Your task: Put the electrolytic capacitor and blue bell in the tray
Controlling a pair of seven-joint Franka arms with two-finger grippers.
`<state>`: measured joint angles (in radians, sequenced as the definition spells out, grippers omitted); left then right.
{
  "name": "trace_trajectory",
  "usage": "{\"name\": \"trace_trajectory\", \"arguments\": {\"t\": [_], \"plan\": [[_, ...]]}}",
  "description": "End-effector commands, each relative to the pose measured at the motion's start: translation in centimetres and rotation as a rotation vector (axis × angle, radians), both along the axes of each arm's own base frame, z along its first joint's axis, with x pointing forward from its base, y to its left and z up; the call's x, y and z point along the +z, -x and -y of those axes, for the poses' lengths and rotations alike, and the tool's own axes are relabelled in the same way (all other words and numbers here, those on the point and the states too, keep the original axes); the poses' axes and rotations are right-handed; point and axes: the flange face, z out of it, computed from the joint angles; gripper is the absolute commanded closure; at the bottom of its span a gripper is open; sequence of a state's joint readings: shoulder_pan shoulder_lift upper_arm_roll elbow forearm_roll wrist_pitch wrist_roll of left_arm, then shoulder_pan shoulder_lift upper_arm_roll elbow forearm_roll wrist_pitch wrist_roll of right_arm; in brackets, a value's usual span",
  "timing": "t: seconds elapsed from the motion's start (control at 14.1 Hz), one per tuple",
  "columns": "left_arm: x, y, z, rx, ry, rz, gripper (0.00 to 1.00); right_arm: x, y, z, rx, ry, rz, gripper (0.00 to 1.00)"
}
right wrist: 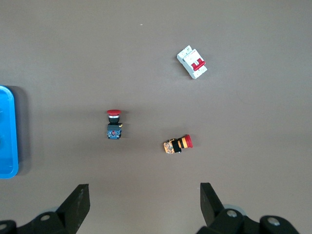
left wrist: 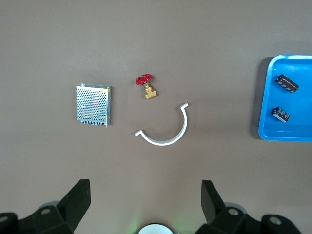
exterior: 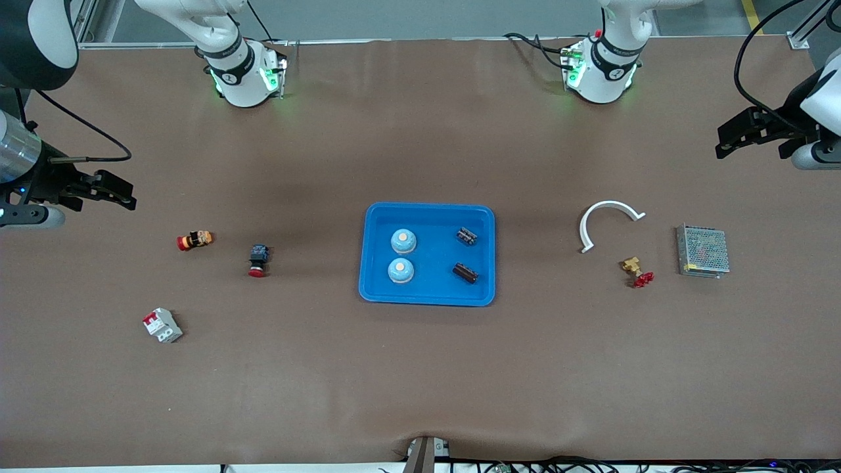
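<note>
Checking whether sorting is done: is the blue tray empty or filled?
Filled. The tray holds two blue bells and two dark capacitors, all inside its rim. Both grippers wait open at the table's ends.

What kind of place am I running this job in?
Probably a robotics lab bench. Two white arm bases are bolted along a table under a brown cloth, and sorting props lie on it: a shallow bright-blue plastic tray, a grey metal mesh box, a brass valve with a red handle.

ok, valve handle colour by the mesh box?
Red handle on a brass body; clearest in the left wrist view.
</note>
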<state>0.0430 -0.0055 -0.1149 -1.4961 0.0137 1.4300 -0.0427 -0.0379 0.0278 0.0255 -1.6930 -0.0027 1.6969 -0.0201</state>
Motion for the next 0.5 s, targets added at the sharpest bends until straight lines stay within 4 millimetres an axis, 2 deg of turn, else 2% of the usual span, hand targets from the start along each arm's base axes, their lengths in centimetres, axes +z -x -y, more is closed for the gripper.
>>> {"name": "trace_trajectory", "arguments": {"t": [0.0,0.43], "plan": [[0.27,0.37,-0.01,-0.024,-0.026,0.014,0.0,0.63,0.14,0.33,-0.003,0.015,0.001,0.0],[0.36,0.41,-0.18,-0.021,-0.026,0.016,0.0,0.93,0.08,0.43,-0.006,0.017,0.008,0.0]]}}
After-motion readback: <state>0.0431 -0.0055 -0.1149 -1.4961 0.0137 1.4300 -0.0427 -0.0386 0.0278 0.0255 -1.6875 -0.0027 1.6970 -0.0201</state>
